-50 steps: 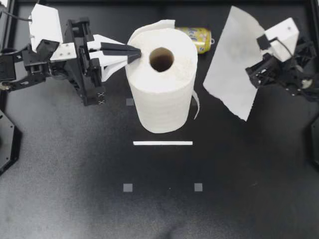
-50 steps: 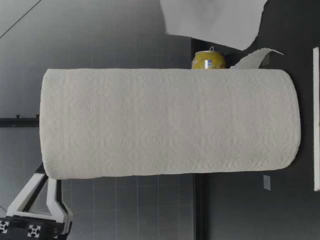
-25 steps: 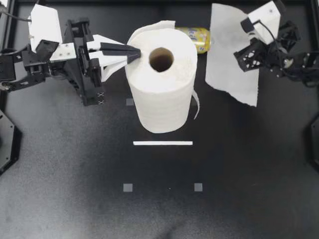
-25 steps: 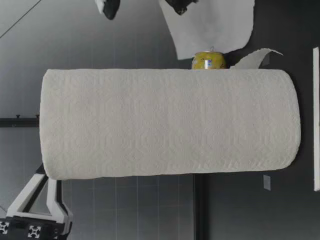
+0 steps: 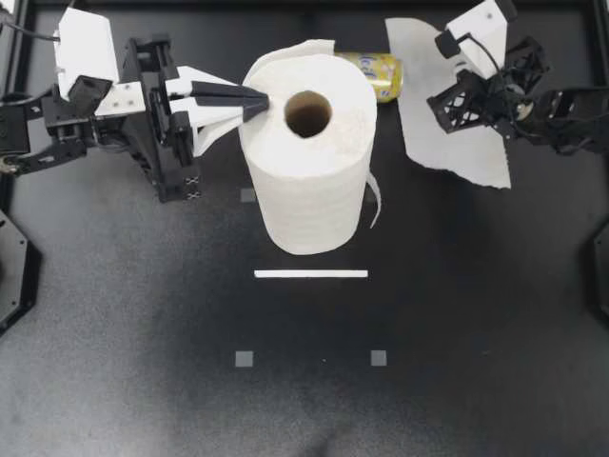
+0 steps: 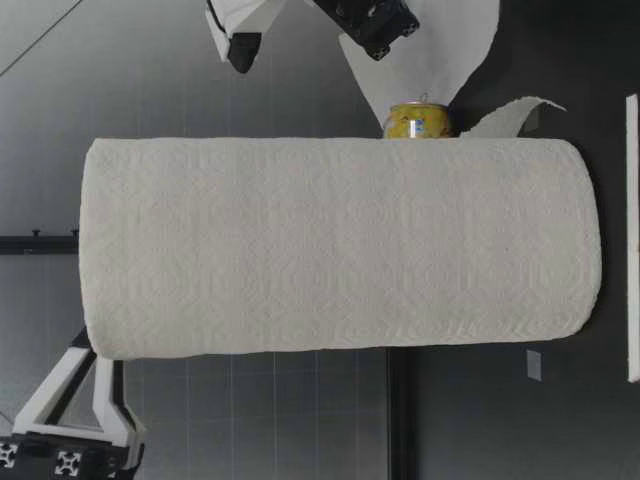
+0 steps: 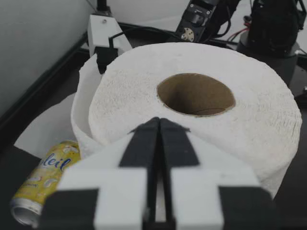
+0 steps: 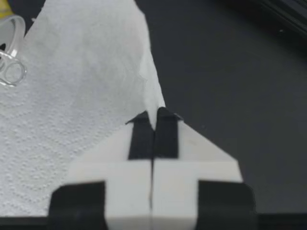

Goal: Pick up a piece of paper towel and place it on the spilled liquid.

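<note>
A tall paper towel roll [image 5: 309,157] stands upright mid-table. My left gripper [image 5: 257,98] is shut, its tips resting on the roll's top rim [image 7: 201,124] beside the cardboard core, nothing between them. My right gripper [image 5: 440,103] is shut on a torn paper towel sheet [image 5: 447,143], which hangs beside a yellow can [image 5: 376,71] lying on its side behind the roll. In the right wrist view the fingers [image 8: 142,129] pinch the sheet's [image 8: 72,96] edge, with the can's end [image 8: 9,72] just past it. The low view shows the sheet [image 6: 440,50] above the can [image 6: 418,120]. No liquid is discernible.
A white strip [image 5: 310,274] lies on the black table in front of the roll, with small grey squares [image 5: 245,359] [image 5: 379,358] nearer the front edge. The left arm's body [image 5: 86,105] fills the back left corner.
My right arm has carried the sheet leftward and toward the back, closer to the can. The left gripper and roll have not moved.
</note>
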You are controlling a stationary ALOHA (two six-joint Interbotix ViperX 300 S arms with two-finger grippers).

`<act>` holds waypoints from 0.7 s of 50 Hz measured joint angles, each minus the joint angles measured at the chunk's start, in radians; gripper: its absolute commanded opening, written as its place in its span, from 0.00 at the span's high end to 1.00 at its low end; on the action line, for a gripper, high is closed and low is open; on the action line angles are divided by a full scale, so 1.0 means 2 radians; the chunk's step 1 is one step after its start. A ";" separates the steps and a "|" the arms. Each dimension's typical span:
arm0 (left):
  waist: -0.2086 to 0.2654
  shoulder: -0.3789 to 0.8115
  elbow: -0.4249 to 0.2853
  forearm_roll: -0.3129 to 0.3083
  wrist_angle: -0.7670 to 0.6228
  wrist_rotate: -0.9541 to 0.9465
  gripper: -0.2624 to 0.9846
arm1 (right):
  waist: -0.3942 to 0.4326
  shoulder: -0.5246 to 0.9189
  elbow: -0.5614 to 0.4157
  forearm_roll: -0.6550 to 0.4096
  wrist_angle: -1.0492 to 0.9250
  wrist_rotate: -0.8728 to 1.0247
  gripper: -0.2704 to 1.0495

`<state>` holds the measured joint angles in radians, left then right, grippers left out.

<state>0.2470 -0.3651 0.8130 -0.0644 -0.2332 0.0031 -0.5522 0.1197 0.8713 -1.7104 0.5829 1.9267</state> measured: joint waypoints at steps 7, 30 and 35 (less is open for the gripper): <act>0.000 -0.001 0.000 0.000 0.001 0.001 0.70 | 0.001 0.000 0.000 0.001 0.001 0.002 0.69; 0.000 -0.001 0.000 0.000 0.000 0.000 0.70 | 0.000 -0.021 0.001 0.024 0.042 0.001 0.29; 0.000 -0.001 0.000 0.001 0.000 0.002 0.70 | 0.000 -0.036 0.000 0.025 0.051 -0.001 0.29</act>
<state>0.2470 -0.3666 0.8130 -0.0629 -0.2332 0.0061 -0.5522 0.0476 0.8713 -1.6613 0.6857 1.9251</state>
